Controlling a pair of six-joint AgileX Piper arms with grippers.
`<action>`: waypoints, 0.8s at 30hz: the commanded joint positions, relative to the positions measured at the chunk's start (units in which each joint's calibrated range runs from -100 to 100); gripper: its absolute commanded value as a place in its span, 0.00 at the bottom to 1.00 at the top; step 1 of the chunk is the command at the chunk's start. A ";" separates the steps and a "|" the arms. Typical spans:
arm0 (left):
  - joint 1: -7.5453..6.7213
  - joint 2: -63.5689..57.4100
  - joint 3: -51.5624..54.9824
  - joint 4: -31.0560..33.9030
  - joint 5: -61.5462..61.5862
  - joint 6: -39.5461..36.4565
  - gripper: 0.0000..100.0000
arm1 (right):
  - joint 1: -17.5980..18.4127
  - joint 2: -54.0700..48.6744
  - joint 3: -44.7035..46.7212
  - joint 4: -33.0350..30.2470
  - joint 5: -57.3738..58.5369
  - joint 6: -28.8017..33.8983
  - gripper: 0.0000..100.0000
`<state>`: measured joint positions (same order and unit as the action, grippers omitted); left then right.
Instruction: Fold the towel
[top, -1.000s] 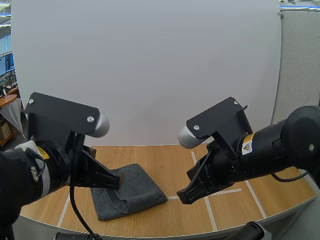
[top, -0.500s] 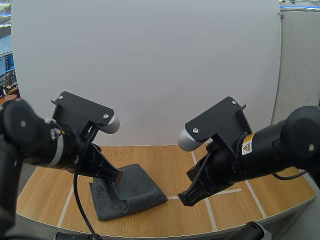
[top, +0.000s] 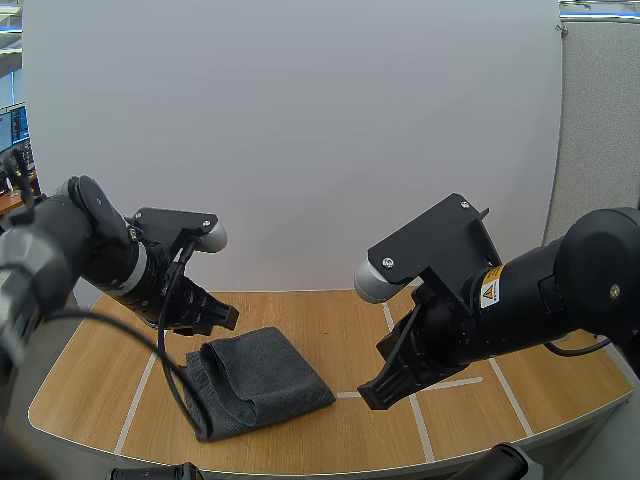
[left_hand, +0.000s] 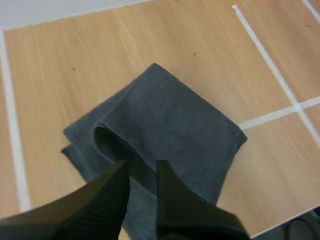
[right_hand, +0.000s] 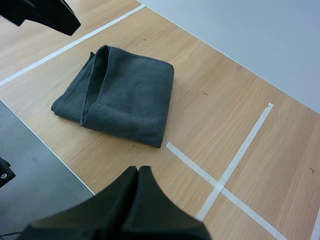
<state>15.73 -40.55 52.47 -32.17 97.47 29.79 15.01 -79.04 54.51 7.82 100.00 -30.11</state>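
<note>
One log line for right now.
towel folded on table | left gripper open over towel | right gripper shut, apart from towel

My left arm (top: 95, 250) and right arm (top: 545, 300) are black, thick and rounded. Each carries a flat black plate (top: 435, 243) with bright screws (top: 388, 263). The right bears a yellow warning label (top: 491, 291). My jaws are black.

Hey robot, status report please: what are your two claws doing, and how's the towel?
Left gripper open, above towel. Right gripper shut, holding nothing. Towel folded on table, beside tape lines.
</note>
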 joint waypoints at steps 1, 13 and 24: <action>4.98 5.30 0.20 -10.63 2.53 7.64 0.33 | 0.10 -0.13 0.15 -0.41 0.00 -0.42 0.00; 13.78 19.16 0.51 -12.99 2.53 18.20 0.36 | 0.10 -0.13 0.15 0.20 0.00 -0.42 0.00; 13.54 30.97 5.76 -17.86 2.53 24.05 1.00 | 0.10 -0.13 0.15 0.15 0.00 -0.23 0.00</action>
<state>29.45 -11.17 57.90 -47.80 99.01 53.01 15.01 -79.04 54.51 7.82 100.00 -30.11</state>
